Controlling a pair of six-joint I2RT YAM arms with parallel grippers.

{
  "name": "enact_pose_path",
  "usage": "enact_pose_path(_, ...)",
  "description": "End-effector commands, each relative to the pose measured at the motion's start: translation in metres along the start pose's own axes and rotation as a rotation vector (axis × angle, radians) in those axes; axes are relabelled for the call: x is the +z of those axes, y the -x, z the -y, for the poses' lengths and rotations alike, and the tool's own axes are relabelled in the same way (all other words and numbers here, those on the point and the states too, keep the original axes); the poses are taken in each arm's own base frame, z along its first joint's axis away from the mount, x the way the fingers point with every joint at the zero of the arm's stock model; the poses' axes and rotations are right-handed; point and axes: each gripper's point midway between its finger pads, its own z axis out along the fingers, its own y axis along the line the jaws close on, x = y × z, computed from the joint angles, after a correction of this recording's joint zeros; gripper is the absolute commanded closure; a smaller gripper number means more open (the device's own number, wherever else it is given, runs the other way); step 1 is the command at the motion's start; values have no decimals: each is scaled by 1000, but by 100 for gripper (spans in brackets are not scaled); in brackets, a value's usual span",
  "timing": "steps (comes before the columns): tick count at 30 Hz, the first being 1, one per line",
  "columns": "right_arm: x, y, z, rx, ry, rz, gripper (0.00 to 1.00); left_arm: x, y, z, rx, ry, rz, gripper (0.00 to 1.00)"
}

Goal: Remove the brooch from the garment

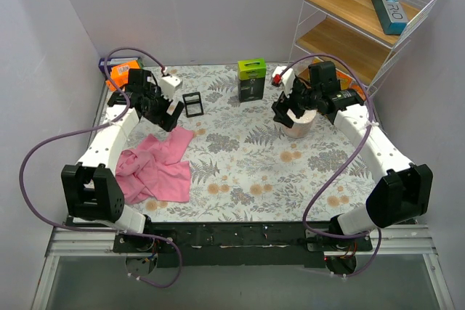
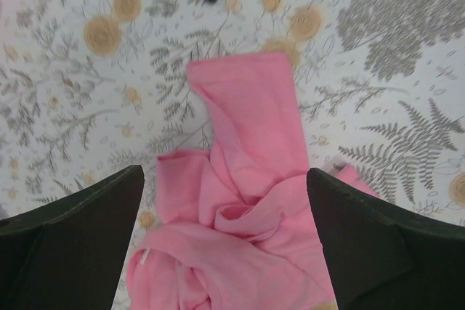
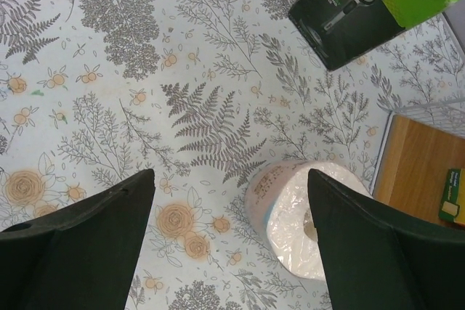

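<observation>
- Starting nearest: garment [image 1: 155, 170] lies rumpled on the floral cover [image 1: 240, 161], near-left, beside the left arm's base.
- One long flap of it reaches toward the middle; the rest is bunched in folds.
- Cannot tell where the brooch sits on it; no view shows it.
- Left gripper [image 1: 173, 120] hangs over the garment's far end, fingers [image 2: 80, 237] spread wide, nothing between them.
- Left wrist view: pink folds [image 2: 247, 201] fill the gap between the fingers; touching or apart, cannot tell.
- Right gripper [image 1: 282, 117] is on the right side, well apart from the garment, jaws released, holding nothing.
- Its fingers [image 3: 378, 245] hover over bare cover, paper roll [image 3: 294, 226] just beside the one on the right of its wrist view.
- Roll [image 1: 299, 127] stands upright, partly hidden by that gripper from above.
- Black frame [image 1: 192, 104] lies flat beyond the left gripper.
- Green-black box [image 1: 251, 80] stands upright, far centre.
- Red item [image 1: 277, 78] is just right of the box, too small to identify.
- Orange object [image 1: 116, 72] is in the far-left corner.
- Wire shelf [image 1: 363, 23] stands at far right with items on it.
</observation>
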Motion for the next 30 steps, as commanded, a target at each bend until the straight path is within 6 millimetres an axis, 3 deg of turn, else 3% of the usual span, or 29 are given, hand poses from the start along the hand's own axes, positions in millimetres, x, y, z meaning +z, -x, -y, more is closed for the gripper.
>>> enact_pose_path(1, 4, 4, -11, -30, 36, 19, 8, -3, -37, -13, -20, 101, -154, 6)
enact_pose_path(9, 10, -14, -34, -35, 82, -9, 8, 11, -71, -23, -88, 185, -264, 8)
enact_pose_path(14, 15, -14, -44, -71, 111, 1, 11, 31, -74, -31, -141, 208, -280, 12)
enact_pose_path(17, 33, -13, -54, -144, 162, 9, 19, 38, -74, -34, -181, 179, -299, 14)
enact_pose_path(21, 68, -3, -61, -230, 217, 4, 27, 43, -55, -51, -227, 174, -266, 16)
enact_pose_path(25, 86, 23, -57, -180, 242, 43, 29, 75, -49, -38, -249, 22, -245, 20)
enact_pose_path(30, 91, 29, -54, -162, 236, 43, 29, 102, -55, -19, -336, -76, -257, 28)
